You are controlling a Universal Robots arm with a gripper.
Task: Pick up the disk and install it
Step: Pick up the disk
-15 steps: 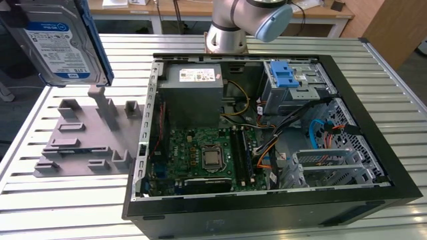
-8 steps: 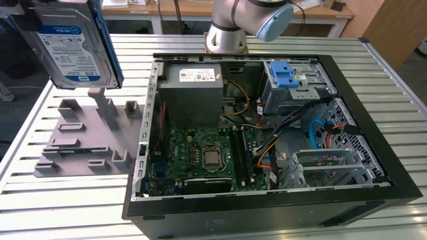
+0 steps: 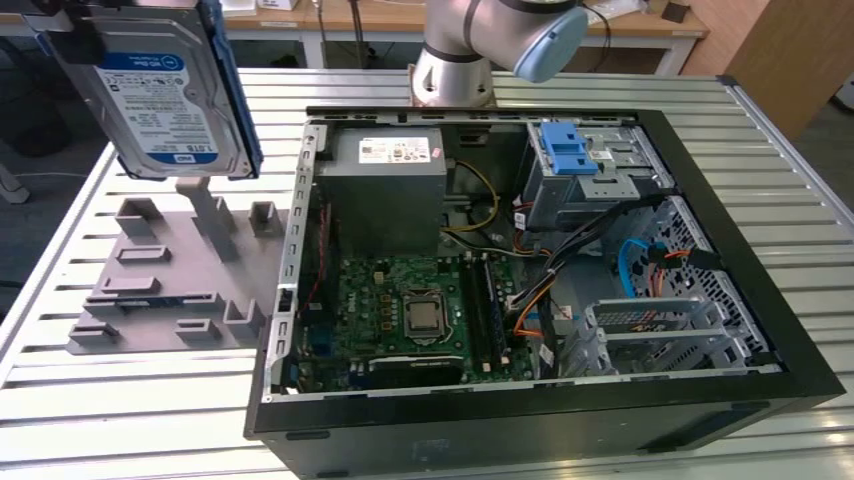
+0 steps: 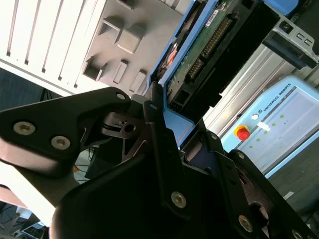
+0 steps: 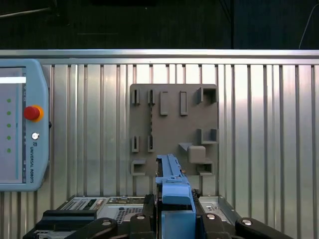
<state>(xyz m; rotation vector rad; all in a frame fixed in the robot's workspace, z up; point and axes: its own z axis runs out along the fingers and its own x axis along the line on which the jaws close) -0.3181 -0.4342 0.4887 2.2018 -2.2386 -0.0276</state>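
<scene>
The disk (image 3: 167, 90), a silver-grey hard drive with a blue-and-white label and blue side rails, hangs upright in the air at the exterior view's upper left. It is above the grey fixture plate (image 3: 174, 280). In the second wrist view my gripper (image 4: 172, 112) is shut on the disk (image 4: 209, 40), whose green circuit board and blue rail run away from the black fingers. In the first wrist view the disk's blue rail edge (image 5: 172, 181) rises from between the fingers of my gripper (image 5: 174, 206), over the fixture plate (image 5: 172, 119).
An open computer case (image 3: 747, 400) lies on the slatted metal table (image 3: 107, 410), to the exterior view's right of the plate. Inside are a grey power-supply box (image 3: 387, 190), a motherboard (image 3: 400, 310) and a silver cage with a blue latch (image 3: 587, 165). A teach pendant (image 5: 20, 124) lies on the table.
</scene>
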